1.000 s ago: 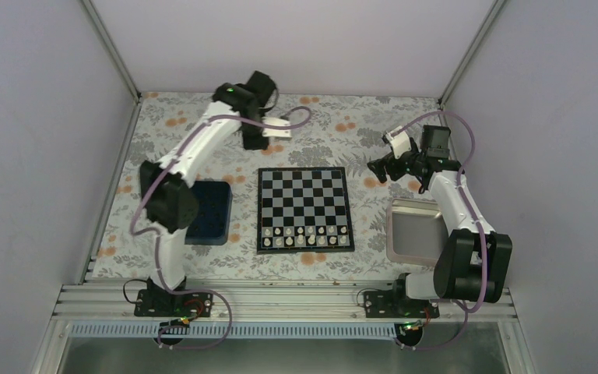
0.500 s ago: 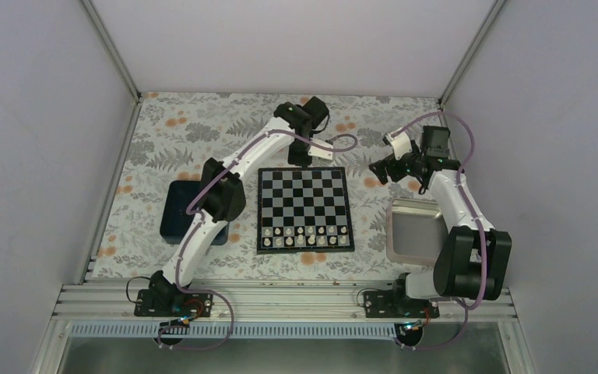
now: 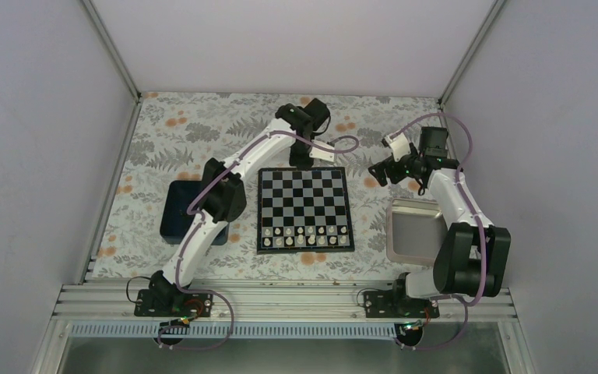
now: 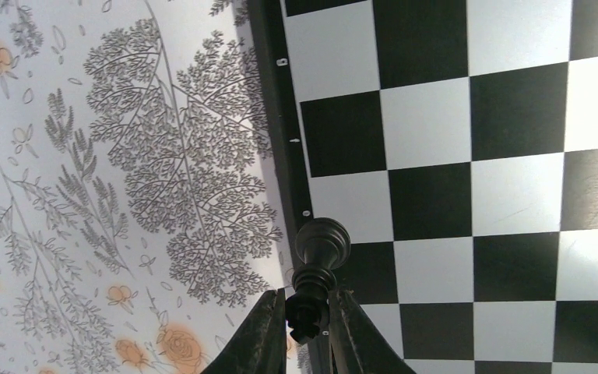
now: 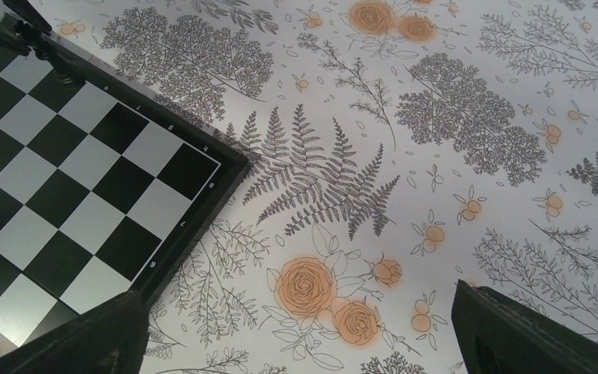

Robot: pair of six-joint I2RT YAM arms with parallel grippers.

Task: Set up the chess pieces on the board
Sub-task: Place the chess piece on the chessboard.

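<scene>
A black chess piece [image 4: 321,249] with a round foot is held by its upper part between the fingers of the left gripper [image 4: 305,312], which are pressed narrowly on it. In the left wrist view the piece is seen over the black border of the board [image 4: 475,195], at the far edge, left of the middle. Whether its foot touches the board cannot be told for sure from this angle.

The right gripper [image 5: 304,331] is spread wide and nothing is held in it. It is kept over the flowered tablecloth [image 5: 452,117], just beside the far right corner of the board.

In the top view, white pieces [image 3: 304,235] are seen in the two nearest rows of the board. A dark blue tray [image 3: 175,222] is placed left of the board, partly covered by the left arm. A silver tray [image 3: 409,230] is placed to the right.
</scene>
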